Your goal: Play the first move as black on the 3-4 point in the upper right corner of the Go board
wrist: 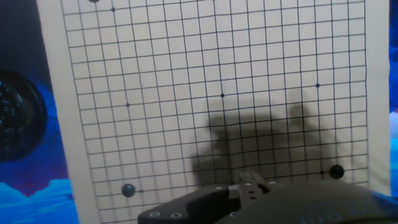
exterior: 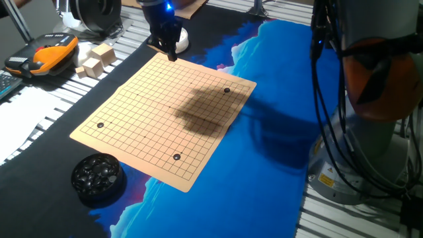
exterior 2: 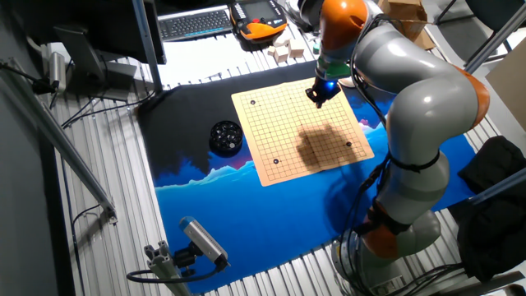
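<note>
The tan Go board [exterior: 162,119] lies on a black and blue mat. Three black stones sit on it, near three corners [exterior: 100,125], [exterior: 176,157], [exterior: 227,90]; they also show in the other fixed view [exterior 2: 252,103], [exterior 2: 275,161], [exterior 2: 348,144]. My gripper [exterior: 172,54] hangs over the board's far corner, the one corner with no stone, also seen from the other side [exterior 2: 320,95]. Its fingers taper to one tip and look shut. I cannot make out a stone between them. The hand view shows the grid [wrist: 217,93] and only the hand's dark underside.
A round black bowl of black stones [exterior: 98,177] stands off the board's near left corner. A white bowl [exterior: 181,39] sits just behind the gripper. Wooden blocks [exterior: 96,61] and an orange handset [exterior: 46,54] lie at the far left. The robot's base [exterior: 370,99] is at the right.
</note>
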{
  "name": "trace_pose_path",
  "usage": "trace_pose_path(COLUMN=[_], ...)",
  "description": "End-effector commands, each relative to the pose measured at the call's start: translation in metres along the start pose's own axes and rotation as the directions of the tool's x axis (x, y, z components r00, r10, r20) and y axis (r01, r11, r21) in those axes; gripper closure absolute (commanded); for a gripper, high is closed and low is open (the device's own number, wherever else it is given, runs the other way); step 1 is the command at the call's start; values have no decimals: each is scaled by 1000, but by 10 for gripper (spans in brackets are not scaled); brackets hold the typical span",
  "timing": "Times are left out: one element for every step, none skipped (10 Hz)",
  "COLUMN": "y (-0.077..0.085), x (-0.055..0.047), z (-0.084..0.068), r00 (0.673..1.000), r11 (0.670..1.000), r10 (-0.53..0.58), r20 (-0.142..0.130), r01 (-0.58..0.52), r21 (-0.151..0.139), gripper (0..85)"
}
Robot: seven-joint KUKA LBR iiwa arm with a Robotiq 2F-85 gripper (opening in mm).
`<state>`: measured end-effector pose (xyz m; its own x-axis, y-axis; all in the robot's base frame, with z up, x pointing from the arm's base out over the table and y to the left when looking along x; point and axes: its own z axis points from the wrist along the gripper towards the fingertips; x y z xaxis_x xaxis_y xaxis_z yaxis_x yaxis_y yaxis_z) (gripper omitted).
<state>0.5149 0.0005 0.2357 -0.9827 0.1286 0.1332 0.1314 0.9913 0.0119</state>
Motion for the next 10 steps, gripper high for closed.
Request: trace_pose_path(y=[0,0,9,27,54,70,89,114,141,160], x=[0,0,-3,-8,-13,-15,-15,-12,-9,-5], z=[0,0,-1,-6,-12,-13,-14,-12,-6,0], r00=[1000,1000,999,997,996,996,992,988,984,980], r11=[1000,999,998,997,996,996,990,986,983,980], r10=[10,26,47,68,82,79,118,151,179,196], r20=[0,-12,-23,-32,-32,-34,-48,-39,-22,-20], r01=[-10,-26,-48,-69,-83,-80,-121,-153,-180,-196], r21=[-7,-19,-35,-36,-29,-39,-76,-61,-37,-32], gripper=[850,850,850,850,850,850,850,850,850,850])
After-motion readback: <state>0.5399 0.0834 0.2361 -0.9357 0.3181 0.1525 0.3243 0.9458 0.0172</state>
